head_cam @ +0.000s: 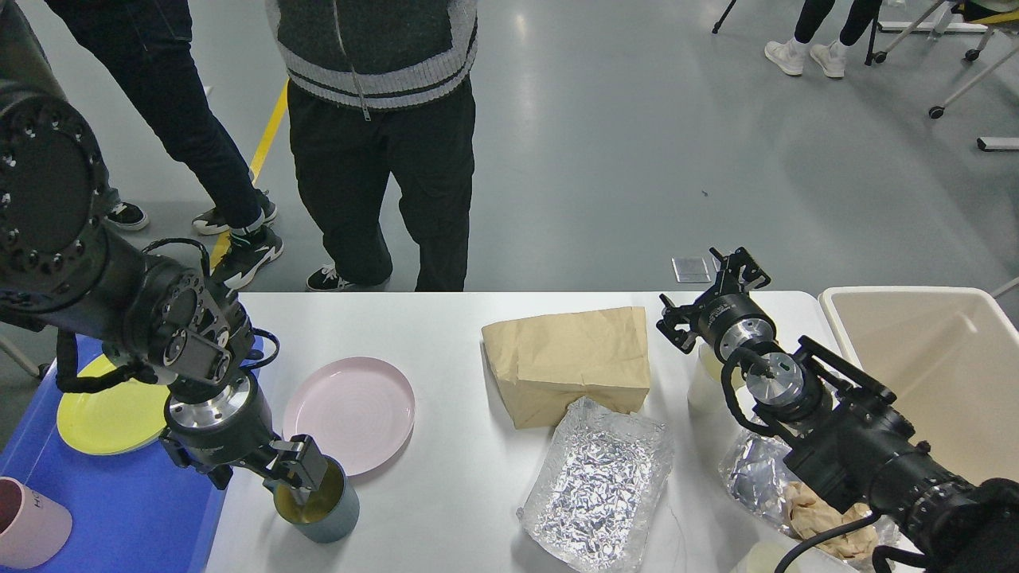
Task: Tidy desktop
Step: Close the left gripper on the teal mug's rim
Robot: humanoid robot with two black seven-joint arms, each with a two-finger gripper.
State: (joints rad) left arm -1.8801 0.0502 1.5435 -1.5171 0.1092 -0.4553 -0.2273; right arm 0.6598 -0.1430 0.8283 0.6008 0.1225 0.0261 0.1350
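I judge the tidying barely begun. On the blue tray [119,517] sit a yellow plate [103,418] and a pink cup [28,521]. My left gripper [267,477] straddles the teal mug's [318,509] rim, spread, not yet clamped. Across the desktop [446,334] remain the pink plate [349,414], paper bag [569,362] and silver pouch [593,485]. My right gripper [712,298] hovers empty, fingers apart, near the beige bin [947,358].

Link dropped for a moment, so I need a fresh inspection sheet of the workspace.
Surface: desktop, white, crowded.
Job's things: pink plate, teal mug, blue tray holding yellow plate and pink cup.
Clutter: paper bag, silver pouch, crumpled foil with paper, white cup.
Grippers: left gripper at mug rim; right gripper above white cup.
Cables: black cable on right arm.
Surroundings: beige bin, people standing.
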